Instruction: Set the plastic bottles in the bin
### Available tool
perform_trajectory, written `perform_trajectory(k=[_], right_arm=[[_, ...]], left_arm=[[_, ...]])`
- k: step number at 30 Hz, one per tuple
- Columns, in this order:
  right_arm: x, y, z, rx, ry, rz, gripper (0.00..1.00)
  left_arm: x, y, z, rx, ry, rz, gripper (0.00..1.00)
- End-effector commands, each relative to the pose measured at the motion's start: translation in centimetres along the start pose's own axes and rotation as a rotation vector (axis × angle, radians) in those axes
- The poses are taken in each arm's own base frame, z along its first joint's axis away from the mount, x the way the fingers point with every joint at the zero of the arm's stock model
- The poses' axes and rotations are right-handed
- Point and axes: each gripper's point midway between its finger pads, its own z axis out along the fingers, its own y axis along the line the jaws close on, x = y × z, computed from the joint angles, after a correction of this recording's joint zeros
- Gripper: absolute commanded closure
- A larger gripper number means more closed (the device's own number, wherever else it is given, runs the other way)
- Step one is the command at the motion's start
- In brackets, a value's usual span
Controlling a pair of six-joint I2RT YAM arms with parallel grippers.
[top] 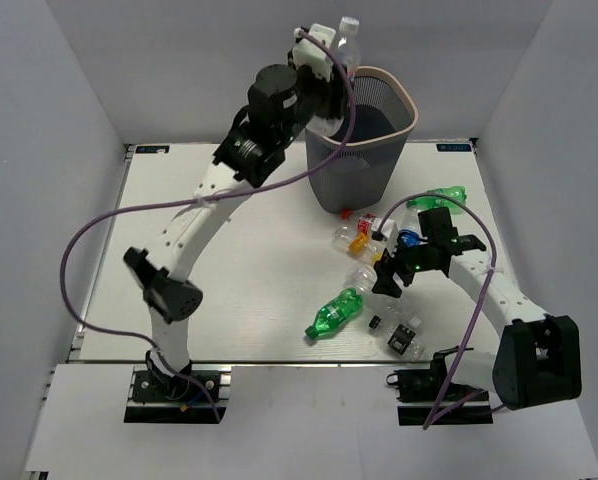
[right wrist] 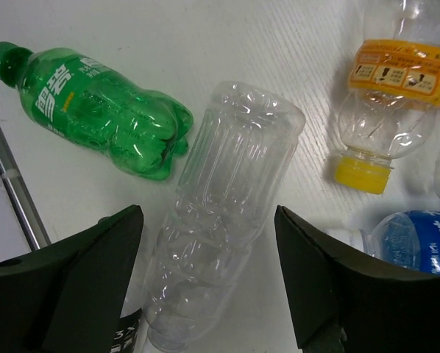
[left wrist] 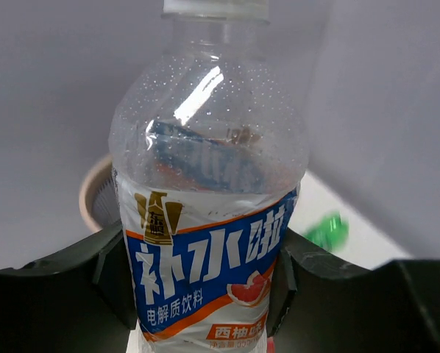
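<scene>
- One tall dark grey mesh bin with a pinkish-beige rim (top: 369,175) stands far back. The left gripper (top: 326,62) hangs over the bin's far-left edge, not its middle, so a release here may clip the rim and fall outside.
- The clear plastic bottle with a blue-and-orange label (left wrist: 205,220) is clamped upright in the left gripper. Its thin walls could buckle and slip.
- The ribbed, unlabelled clear bottle (right wrist: 227,191) lies on the table between the wide-spread jaws of the right gripper (right wrist: 207,250). Being round, it may roll or squirt out.
- The green see-through bottle (right wrist: 95,110), lying just beside it, may get nudged.
</scene>
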Motion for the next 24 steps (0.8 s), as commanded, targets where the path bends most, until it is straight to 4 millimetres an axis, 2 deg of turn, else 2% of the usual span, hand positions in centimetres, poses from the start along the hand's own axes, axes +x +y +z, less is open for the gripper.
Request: perform_trajectory(k=[1, 3, 6, 7, 8, 9, 10, 11, 12, 13, 15, 17, 18, 20, 21, 22, 23, 24], right_arm=[[0.3, -0.4, 0.5, 0.042, 0.027, 0.009, 0.22], [0.5, -0.5, 0.8, 0.052, 0.044, 0.009, 0.21], [0.7, -1.0, 1.2, 0.080, 0.082, 0.016, 0.21], [1.5, -1.4, 1.2, 0.105, 0.116, 0.028, 0.19], [1.4, -1.6, 1.3, 0.115, 0.124, 0.026, 0.18], [1.8, -2.0, 1.3, 0.138, 0.145, 0.030, 0.18], [2.1, -2.2, 1.5, 0.153, 0.167, 0.037, 0.18], [2.6, -2.4, 1.5, 0.172, 0.190, 0.055, 0.18], [2.7, -2.6, 1.6, 0.184, 0.193, 0.057, 0.18], [2.9, -2.5, 1.9, 0.182, 0.202, 0.063, 0.18], [3.6, -2.8, 2.1, 0.210, 0.226, 0.075, 0.18], [3.9, -3.4, 2.6, 0.245, 0.241, 0.077, 0.18], [4.2, -3.3, 2.9, 0.239, 0.254, 0.084, 0.18], [4.8, -2.9, 3.6, 0.213, 0.280, 0.093, 0.18], [5.0, -2.9, 3.8, 0.206, 0.290, 0.098, 0.18], [5.8, -2.9, 4.3, 0.196, 0.317, 0.115, 0.21], [5.8, -2.7, 4.6, 0.188, 0.330, 0.116, 0.24], [6.0, -2.6, 4.7, 0.182, 0.337, 0.122, 0.29]], left_arm=[[-0.1, 1.8, 4.5, -0.052, -0.083, -0.049, 0.77], [-0.3, 3.6, 5.8, -0.091, -0.140, -0.102, 0.68], [-0.7, 5.9, 7.4, -0.151, -0.239, -0.211, 0.68], [-0.6, 5.8, 7.8, -0.148, -0.252, -0.223, 0.65], [0.8, 6.5, 8.9, -0.166, -0.242, -0.238, 0.57], [0.4, 6.5, 9.0, -0.165, -0.249, -0.239, 0.49], [1.0, 6.6, 9.4, -0.177, -0.237, -0.238, 0.39], [1.9, 6.6, 9.7, -0.178, -0.218, -0.248, 0.29], [2.3, 7.2, 9.8, -0.190, -0.211, -0.245, 0.14], [2.7, 7.2, 9.9, -0.191, -0.201, -0.244, 0.07], [2.7, 7.0, 9.9, -0.179, -0.201, -0.254, 0.00], [0.1, 7.5, 8.6, -0.175, -0.242, -0.247, 0.00], [0.0, 7.7, 8.1, -0.180, -0.231, -0.214, 0.00], [-1.1, 6.5, 6.6, -0.157, -0.212, -0.166, 0.00], [-1.7, 6.5, 4.6, -0.151, -0.182, -0.135, 0.00], [-1.8, 5.2, 3.4, -0.095, -0.158, -0.084, 0.00], [2.0, 4.8, 2.8, -0.075, -0.059, -0.073, 0.00], [2.8, 4.0, 1.3, -0.047, -0.025, -0.060, 0.00]])
